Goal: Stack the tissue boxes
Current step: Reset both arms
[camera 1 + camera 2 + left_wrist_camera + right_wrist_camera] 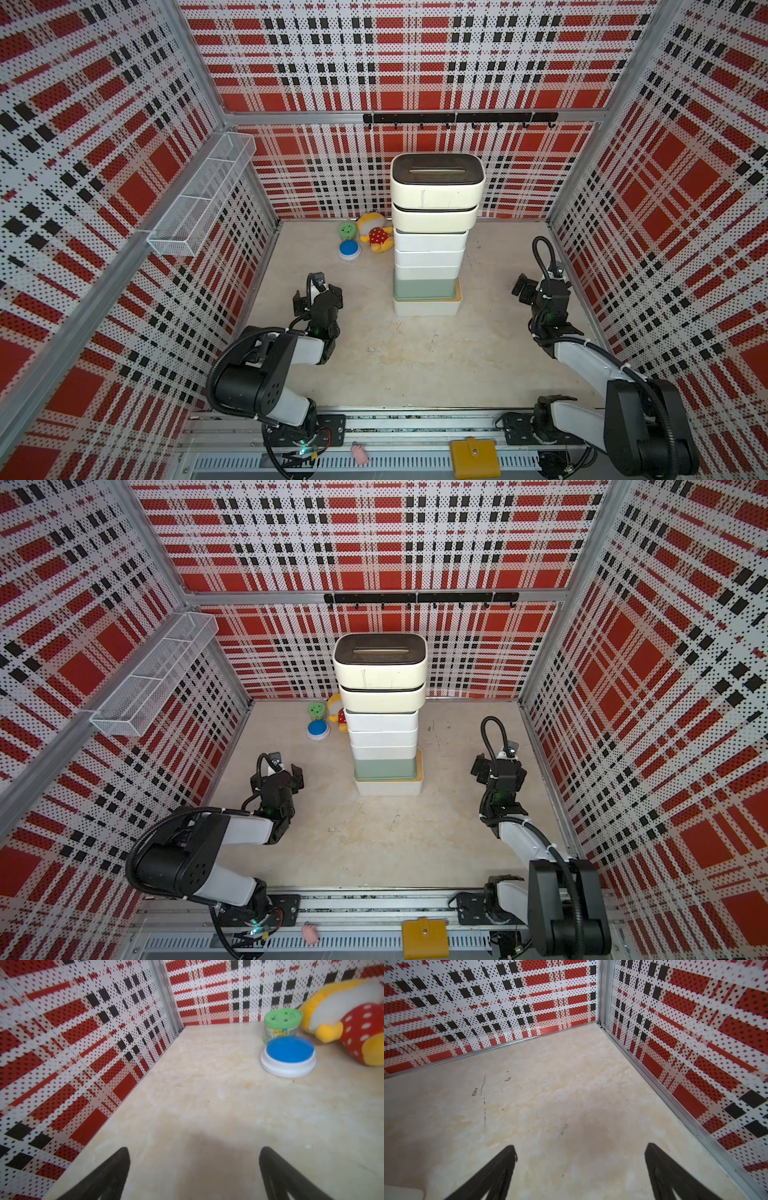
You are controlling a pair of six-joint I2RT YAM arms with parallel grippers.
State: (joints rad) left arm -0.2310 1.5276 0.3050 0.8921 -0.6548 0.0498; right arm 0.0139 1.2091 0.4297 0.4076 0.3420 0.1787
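Only in both top views, tissue boxes (pixel 430 245) (pixel 382 725) stacked; left gripper (pixel 194 1149), right gripper (pixel 580 1145) spread, empty.

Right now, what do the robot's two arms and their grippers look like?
The left arm and right arm share white link shells between chunky black joint housings. A ribbed black cable runs along each toward the wrist. The left gripper and right gripper each have two chunky black fingers with blunt ends.
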